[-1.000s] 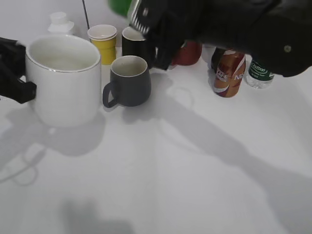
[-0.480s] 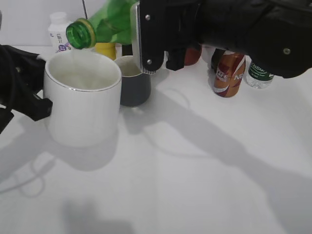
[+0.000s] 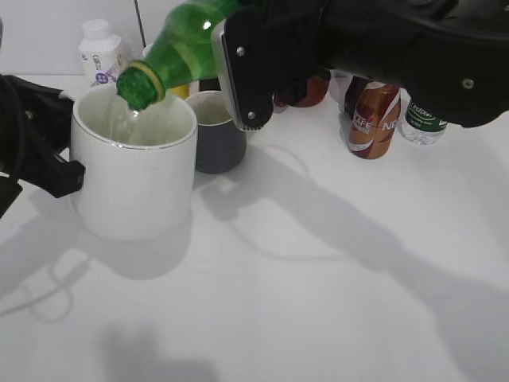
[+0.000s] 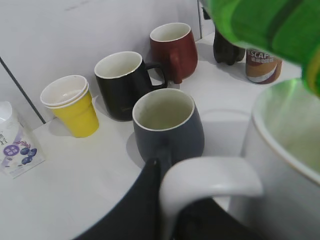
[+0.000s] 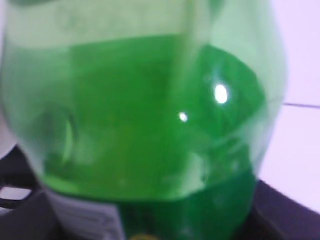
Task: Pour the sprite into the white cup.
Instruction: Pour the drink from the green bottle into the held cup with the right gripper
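Observation:
The sprite (image 3: 181,49), a green bottle with no cap on, is tilted mouth-down to the left. Its mouth hangs just over the far rim of the white cup (image 3: 134,175), and a thin clear stream runs into the cup. My right gripper (image 3: 248,68) is shut on the bottle's body. The bottle fills the right wrist view (image 5: 145,115) and hides the fingers there. My left gripper (image 3: 49,155) is shut on the cup's handle (image 4: 210,175) at the cup's left side. The cup is held up above the table. In the left wrist view the bottle (image 4: 260,25) shows above the cup's rim (image 4: 280,145).
A dark grey mug (image 3: 221,135) stands right behind the white cup. Behind it are a yellow paper cup (image 4: 70,102), a black mug (image 4: 122,82) and a red mug (image 4: 175,50). A brown coffee bottle (image 3: 372,119) and a water bottle (image 3: 421,119) stand at back right, a small white bottle (image 3: 99,52) at back left.
The bottle has come in over the cup and tipped lower, its mouth dropping to the rim; liquid now runs out. The cup moved right earlier and has since held still.

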Motion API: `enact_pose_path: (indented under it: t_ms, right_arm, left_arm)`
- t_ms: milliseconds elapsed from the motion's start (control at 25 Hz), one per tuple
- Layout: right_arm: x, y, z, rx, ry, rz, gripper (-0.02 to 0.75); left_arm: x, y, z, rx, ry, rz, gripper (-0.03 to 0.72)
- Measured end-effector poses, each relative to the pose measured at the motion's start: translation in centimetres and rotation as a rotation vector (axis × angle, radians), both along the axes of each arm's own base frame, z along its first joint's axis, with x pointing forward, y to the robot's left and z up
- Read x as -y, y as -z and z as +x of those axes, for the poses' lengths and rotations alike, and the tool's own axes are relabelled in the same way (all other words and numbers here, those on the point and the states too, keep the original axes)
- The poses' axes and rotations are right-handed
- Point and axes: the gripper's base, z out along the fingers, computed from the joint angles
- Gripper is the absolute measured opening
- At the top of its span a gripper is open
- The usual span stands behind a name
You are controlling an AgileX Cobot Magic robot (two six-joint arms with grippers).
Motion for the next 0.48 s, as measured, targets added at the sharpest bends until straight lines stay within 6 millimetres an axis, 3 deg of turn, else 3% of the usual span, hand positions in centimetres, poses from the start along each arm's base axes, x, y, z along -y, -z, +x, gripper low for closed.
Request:
enact_pose_path:
  t_ms: [480]
  right_arm:
    - [0.14, -0.84, 0.21, 0.119, 0.023, 0.011, 0.419]
  left_arm:
    - [-0.02, 0.06, -0.01, -0.006, -0.001, 0.004, 0.04]
